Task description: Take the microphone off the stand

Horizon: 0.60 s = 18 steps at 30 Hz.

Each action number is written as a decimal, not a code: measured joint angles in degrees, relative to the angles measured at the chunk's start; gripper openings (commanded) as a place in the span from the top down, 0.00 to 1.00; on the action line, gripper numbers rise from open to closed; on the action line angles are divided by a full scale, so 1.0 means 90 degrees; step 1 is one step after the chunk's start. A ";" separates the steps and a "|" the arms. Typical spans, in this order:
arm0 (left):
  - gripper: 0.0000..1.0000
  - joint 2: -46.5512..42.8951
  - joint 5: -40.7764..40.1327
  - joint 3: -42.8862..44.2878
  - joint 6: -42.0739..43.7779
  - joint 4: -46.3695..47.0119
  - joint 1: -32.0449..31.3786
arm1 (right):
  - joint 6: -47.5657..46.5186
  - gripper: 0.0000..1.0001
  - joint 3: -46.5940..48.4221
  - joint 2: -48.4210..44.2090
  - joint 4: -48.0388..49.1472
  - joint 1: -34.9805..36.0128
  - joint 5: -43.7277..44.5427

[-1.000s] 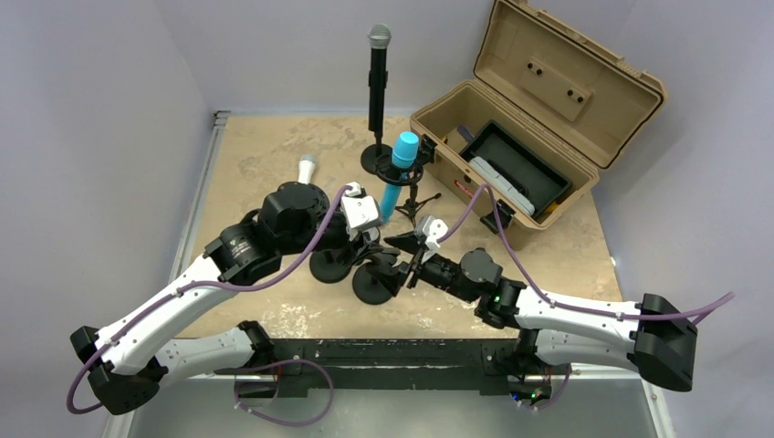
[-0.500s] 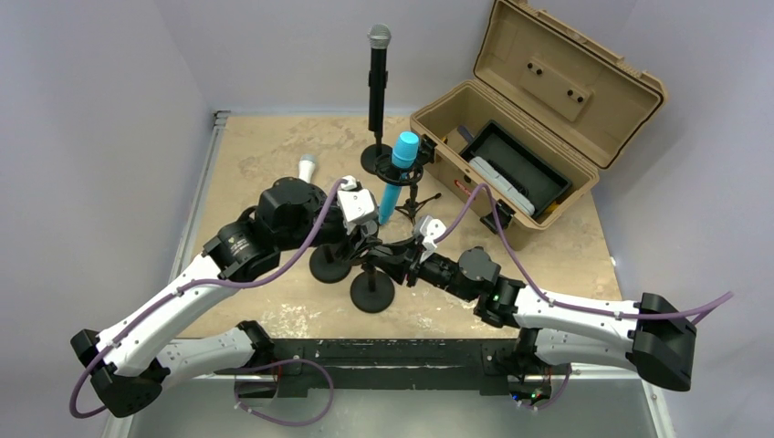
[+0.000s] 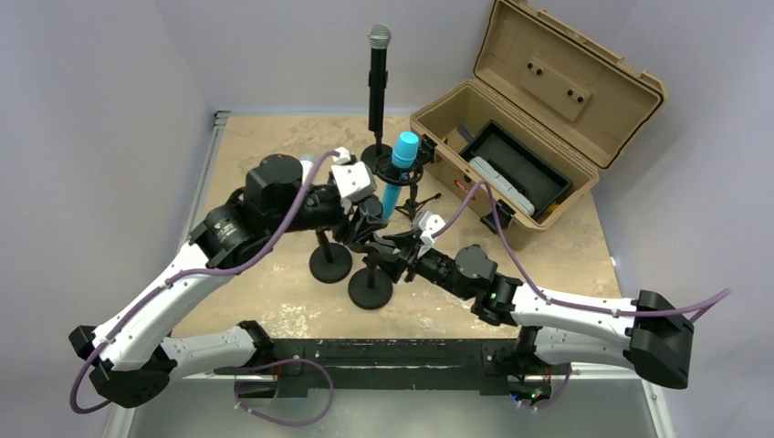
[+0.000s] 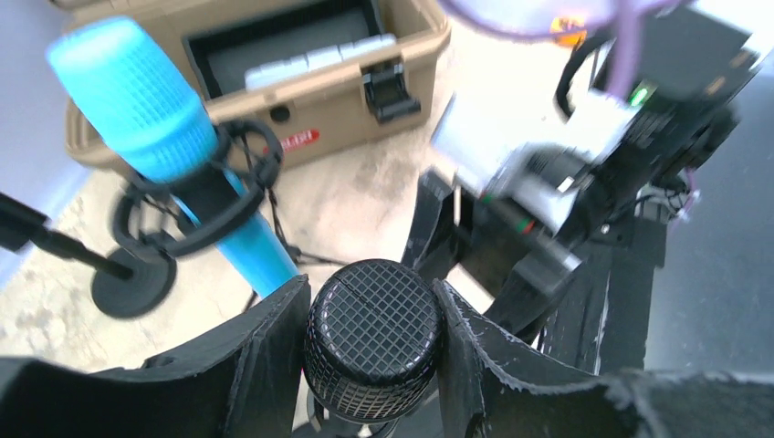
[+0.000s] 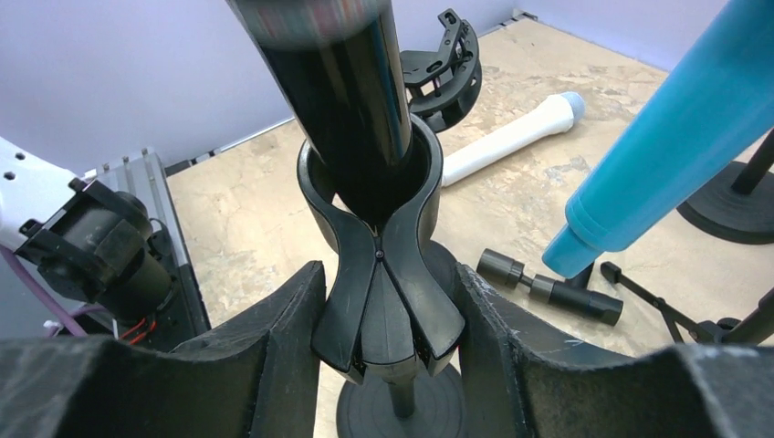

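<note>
Step in hand: the pull-out. Your R gripper point(image 5: 388, 297) clamps the stand point(image 3: 371, 292) by its clip point(image 5: 383, 265), a finger each side. Your L gripper point(image 4: 370, 310) pinches the black mic point(image 4: 374, 342) by its mesh head, btwn the fingers; the body sits in the clip. Next: draw it up along its axis, R bracing.

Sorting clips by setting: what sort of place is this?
Probably a robot lab test cell: plain booth walls, a left arm and right arm bolted at the table edge, and a blue microphone and tall black microphone staged on stands beside an open tan case.
</note>
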 measured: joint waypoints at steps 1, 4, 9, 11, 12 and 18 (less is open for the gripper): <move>1.00 0.0053 0.0034 0.0260 -0.0053 -0.0097 0.0002 | 0.0010 1.00 0.0063 0.0080 -0.0002 0.0000 0.0029; 1.00 0.0160 0.0177 0.1032 -0.0170 -0.0333 0.0002 | 0.0027 1.00 0.0233 0.0316 0.0000 0.0017 0.0121; 1.00 0.0165 0.0381 0.2251 -0.0362 -0.0712 0.0002 | 0.0027 1.00 0.0277 0.0423 0.0063 0.0049 0.0165; 1.00 0.0134 0.0474 0.2708 -0.0447 -0.0816 0.0002 | 0.0029 1.00 0.0284 0.0454 0.0097 0.0051 0.0168; 1.00 0.0121 0.0495 0.2931 -0.0481 -0.0894 0.0002 | 0.0029 1.00 0.0284 0.0457 0.0107 0.0051 0.0168; 1.00 0.0027 -0.0614 0.4471 -0.0578 -0.1566 0.0002 | 0.0041 1.00 0.0284 0.0457 0.0114 0.0051 0.0197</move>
